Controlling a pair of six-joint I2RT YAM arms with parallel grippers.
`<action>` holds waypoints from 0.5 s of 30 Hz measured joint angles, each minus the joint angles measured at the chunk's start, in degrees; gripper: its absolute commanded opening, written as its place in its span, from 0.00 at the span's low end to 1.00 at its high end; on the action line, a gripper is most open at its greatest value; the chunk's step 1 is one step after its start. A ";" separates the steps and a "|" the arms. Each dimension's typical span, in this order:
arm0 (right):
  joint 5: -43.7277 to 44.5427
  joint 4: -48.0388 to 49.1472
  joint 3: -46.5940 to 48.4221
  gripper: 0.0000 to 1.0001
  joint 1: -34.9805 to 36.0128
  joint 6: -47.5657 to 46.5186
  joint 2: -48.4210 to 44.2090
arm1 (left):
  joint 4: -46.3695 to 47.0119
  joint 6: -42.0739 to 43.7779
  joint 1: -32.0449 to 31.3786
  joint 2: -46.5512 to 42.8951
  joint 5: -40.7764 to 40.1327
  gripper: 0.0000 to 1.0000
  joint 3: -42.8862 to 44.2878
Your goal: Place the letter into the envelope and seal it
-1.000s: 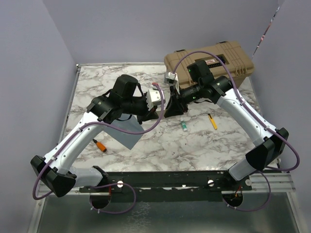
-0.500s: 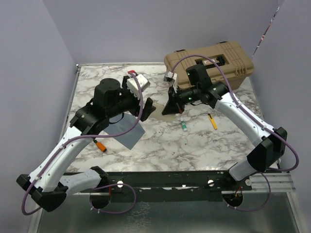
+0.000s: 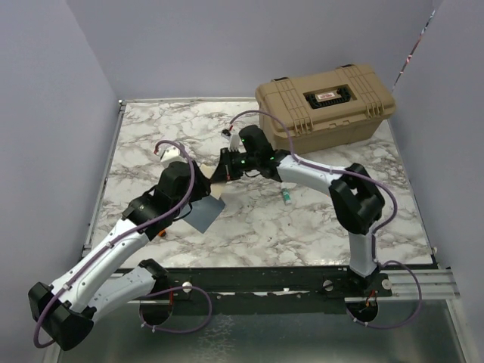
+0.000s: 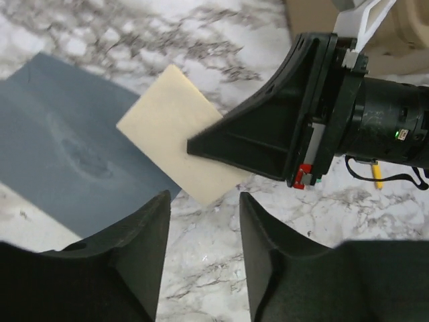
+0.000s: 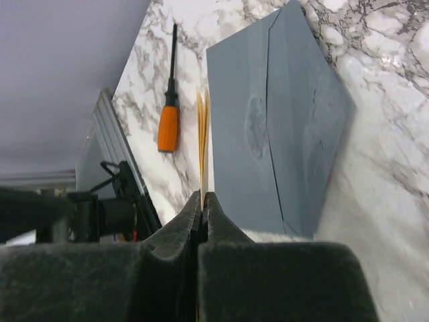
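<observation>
**Right gripper point(image 4: 196, 144) pinches the letter point(image 4: 171, 127) beside the envelope point(image 4: 64, 157); left gripper point(image 4: 204, 201) open**

Left wrist view: the flat cream rectangular paper letter is clamped at one edge between the closed black fingers of the right gripper, which comes in from the right. The flat slate blue-grey paper envelope lies on the white-and-grey marble tabletop point(image 4: 221, 33) at the left. The letter's near-left edge overlaps it in this view; whether the two touch cannot be told. The left gripper's two black fingers stand well apart at the bottom of the view, holding nothing.

Right wrist view: the right jaws are pressed together on the letter, seen edge-on as a thin cream line. The envelope lies just to the right of that line, flat, its flap seams visible. An orange-handled screwdriver point(image 5: 168, 127) lies on the marble to the left of the letter.

Top external view: both grippers meet near the table's middle, left of centre, with the envelope just below them. A tan hard plastic case point(image 3: 325, 102) sits at the far right of the table, well apart from the envelope. A small green-and-white object point(image 3: 287, 197) lies near the right arm.
</observation>
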 measured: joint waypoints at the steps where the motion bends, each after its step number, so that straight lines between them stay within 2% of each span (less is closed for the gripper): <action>1: 0.61 1.40 1.46 0.00 0.90 1.36 2.82 | -0.72 -2.03 0.02 -0.09 -1.03 0.41 -1.22; 4: 2.40 3.32 4.61 0.00 1.84 3.08 8.59 | -3.89 -8.76 0.33 0.57 -3.89 0.38 -3.17; 8: 4.20 4.42 7.56 0.00 1.99 3.61 13.05 | -6.38 -13.40 2.62 1.55 -4.57 0.38 -4.61; 11: 5.75 4.94 8.92 0.00 1.99 3.45 14.91 | -6.67 -14.10 8.66 2.75 -2.47 0.39 -7.21; 15: 7.52 4.74 10.88 0.00 2.38 1.60 17.16 | -6.49 -13.40 18.34 6.86 2.25 0.46 -10.58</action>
